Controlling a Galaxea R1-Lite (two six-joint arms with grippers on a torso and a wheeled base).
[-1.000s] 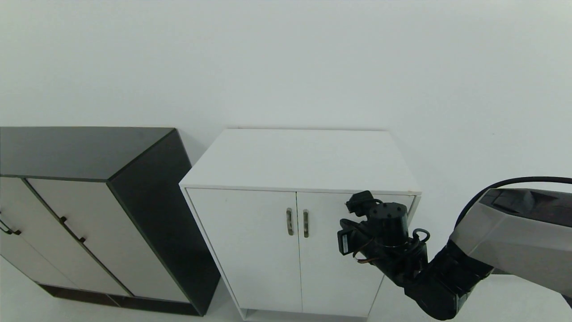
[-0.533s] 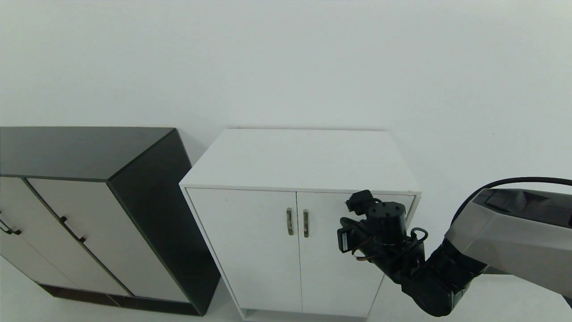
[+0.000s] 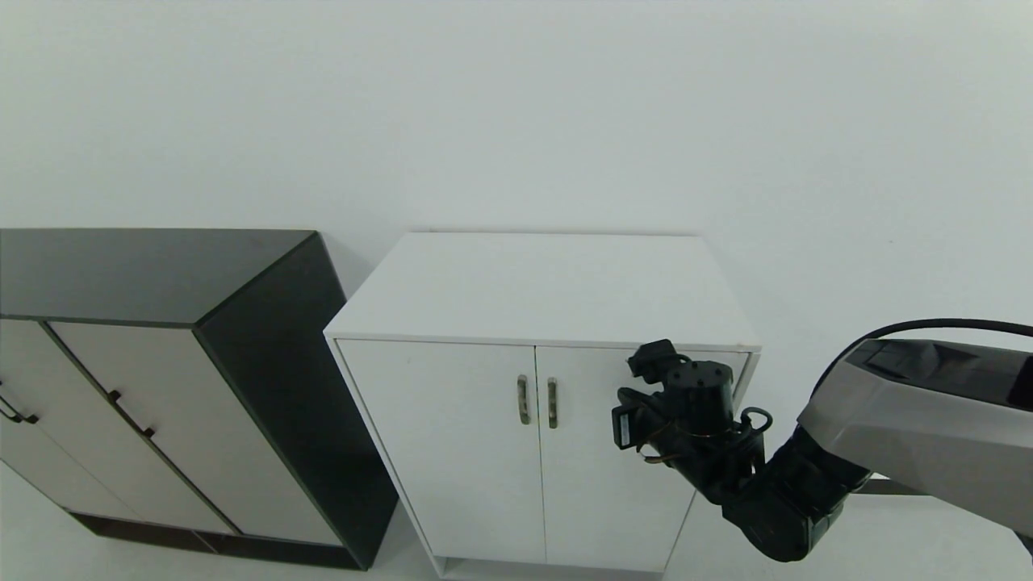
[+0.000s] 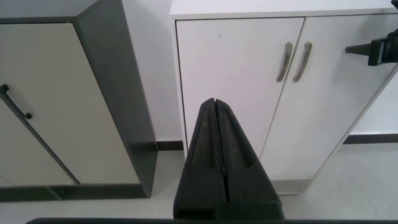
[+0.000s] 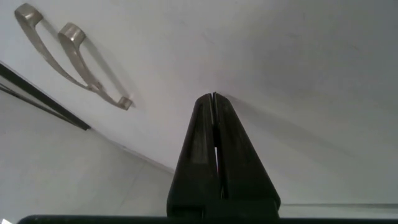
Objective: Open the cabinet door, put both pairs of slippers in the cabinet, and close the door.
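- My right pincer (image 5: pixel 214 102) is clenched, tip near the white cabinet door (image 5: pixel 298 56); the handles (image 5: pixel 73 34) sit to its left.
- My left pincer (image 4: pixel 214 106), clenched too, hangs well back.

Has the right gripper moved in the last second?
Yes, slightly: in the head view the right gripper has shifted in front of the white cabinet, staying right of the door handles.
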